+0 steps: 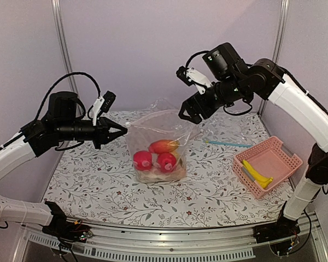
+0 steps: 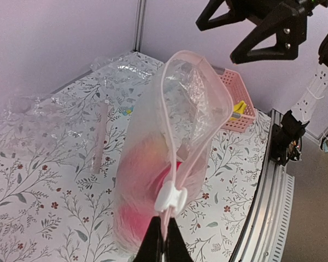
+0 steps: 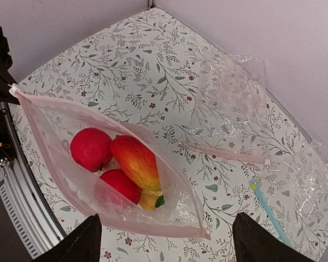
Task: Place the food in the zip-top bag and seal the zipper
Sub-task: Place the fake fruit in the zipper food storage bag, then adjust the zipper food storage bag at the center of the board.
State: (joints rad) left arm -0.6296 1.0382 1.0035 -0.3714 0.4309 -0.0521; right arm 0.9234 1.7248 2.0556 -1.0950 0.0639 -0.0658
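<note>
Crinkly transparent zip-top bag (image 1: 153, 139) stood upright, mouth open, well left of the pink lattice basket (image 1: 281, 146). Film judged soft, light and slippery; best held at the stiffer zipper rim (image 2: 164, 103). Left gripper (image 1: 122, 130) was pinched shut on the corner farthest from the basket. Right gripper (image 1: 190, 113) hung spread wide and empty above the nearer end. Yellow piece (image 3: 147, 201) under the red fruits (image 3: 91, 148), possibly a lemon, was mostly hidden.

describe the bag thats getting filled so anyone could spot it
Look at the middle of the floral table. The zip-top bag stands upright there, one corner pinched by the left claw. Unlike the flat empty bags behind it, it holds red and orange fruits.
</note>
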